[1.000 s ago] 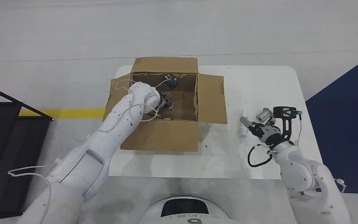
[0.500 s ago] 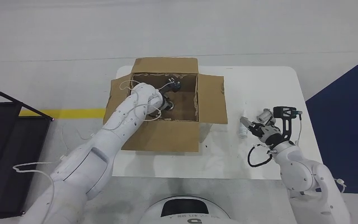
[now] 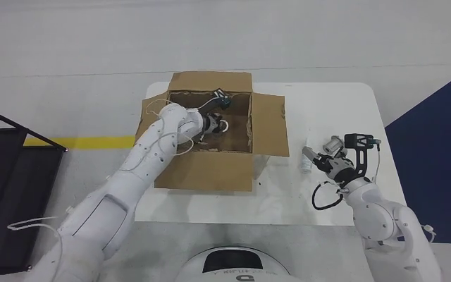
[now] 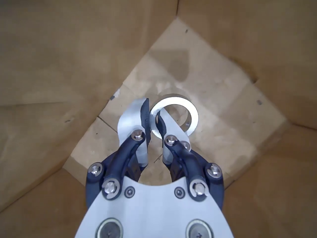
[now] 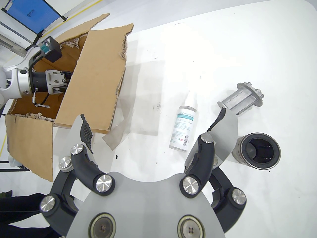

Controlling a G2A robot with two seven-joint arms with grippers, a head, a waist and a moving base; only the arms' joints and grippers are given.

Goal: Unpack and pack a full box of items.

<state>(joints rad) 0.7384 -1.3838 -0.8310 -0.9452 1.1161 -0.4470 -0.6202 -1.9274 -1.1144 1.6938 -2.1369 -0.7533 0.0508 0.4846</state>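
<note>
- the right claw sits over the robot's right part of the white tabletop. its fingers are spread wide, with nothing between them.
- just beside one of its fingers, a metal sleeve rests on the tabletop. it is a short cylinder with a dark bore, and its open end is turned toward the wrist camera.
- a little farther off is a flanged metal part, a ribbed grey stem with a notched disc at one end. it is near the sleeve but not touching it.
- a small spray bottle with a white label lies flat on the tabletop. it is between those two metal parts and the cardboard box, and touches neither.
- the cardboard box stands on the robot's left part of the tabletop. its flaps are folded outward and their edges are ragged.
- the left claw is down inside the box, closed narrow on a metal ring. one finger is in the ring's hole and the other is against its outer wall, so the wall is pinched between them.
- the ring sits with its open face up over the brown box floor. i cannot tell whether it rests on the floor or hangs just above it.
</note>
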